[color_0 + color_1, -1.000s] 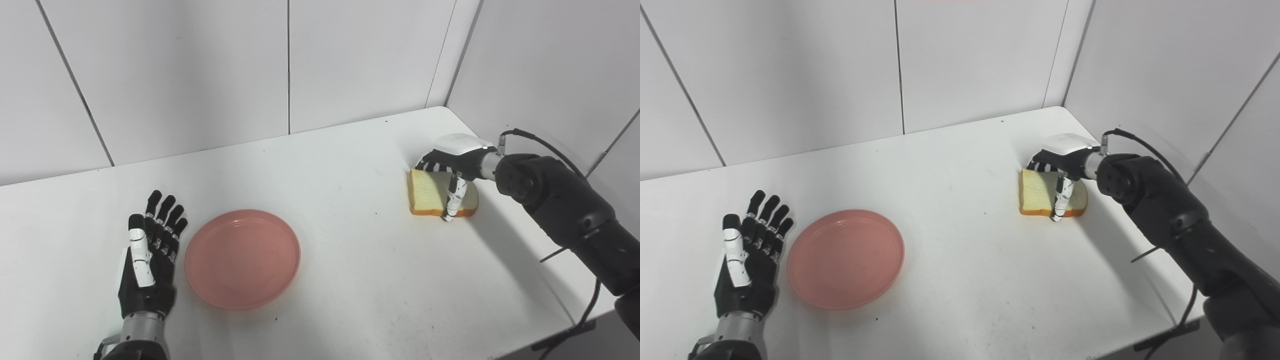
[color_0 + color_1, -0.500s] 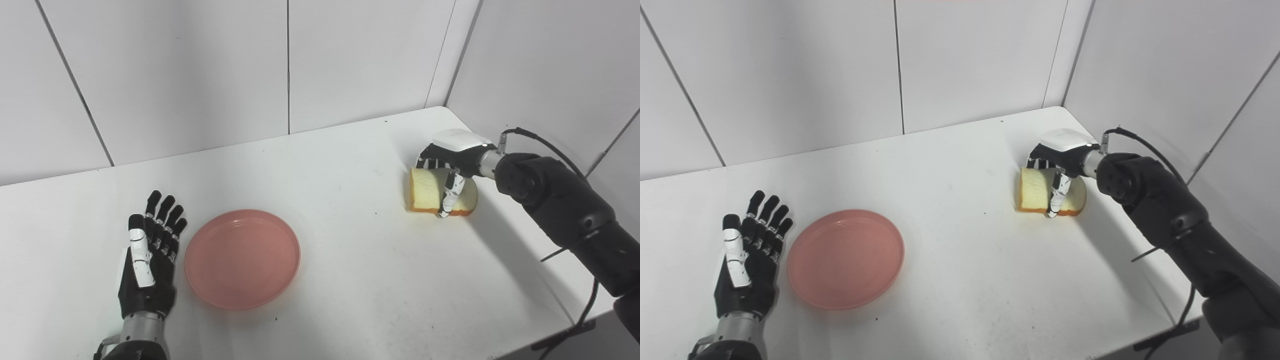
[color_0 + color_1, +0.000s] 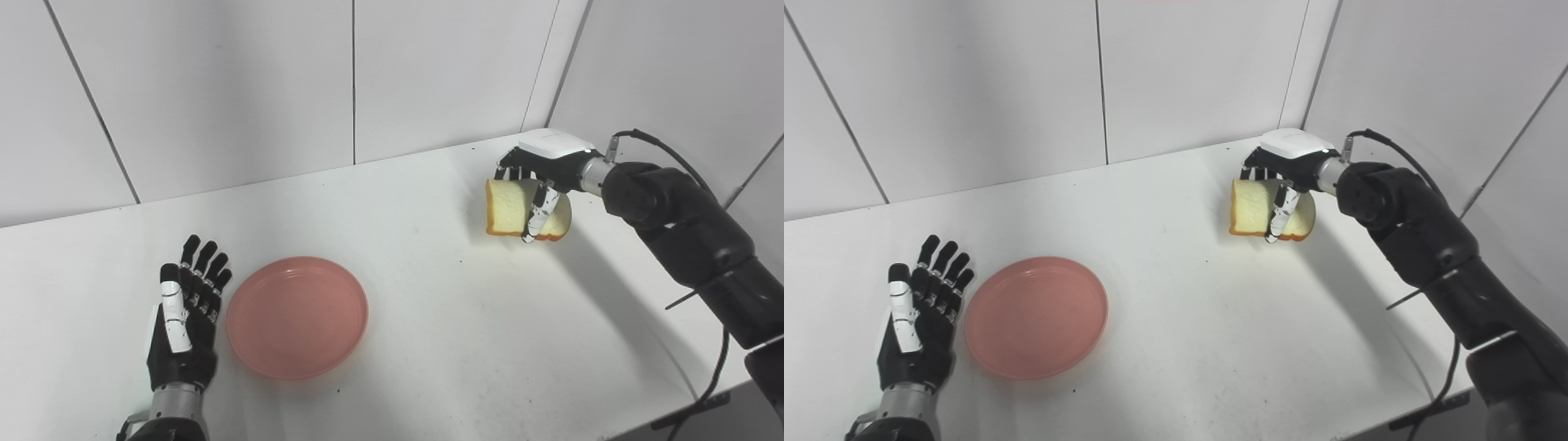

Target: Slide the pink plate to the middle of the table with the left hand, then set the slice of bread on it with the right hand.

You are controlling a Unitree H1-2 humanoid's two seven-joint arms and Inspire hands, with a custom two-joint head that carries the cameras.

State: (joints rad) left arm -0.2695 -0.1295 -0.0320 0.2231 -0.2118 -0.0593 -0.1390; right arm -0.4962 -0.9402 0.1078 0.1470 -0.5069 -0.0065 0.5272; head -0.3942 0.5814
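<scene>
Left eye view | step: bread transfer | right hand (image 3: 539,177) grips the slice of bread (image 3: 511,208), held clear above the table (image 3: 465,343) at its far right | pink plate (image 3: 297,316) left of centre, beside the left hand (image 3: 184,324), which lies flat, fingers extended, holding nothing | next: carry the slice leftward over the plate, lower, release.

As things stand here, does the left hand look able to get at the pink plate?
Probably yes. The left hand lies open, palm up, on the table right beside the pink plate, with nothing between them. The right hand holds the bread slice far off.
</scene>
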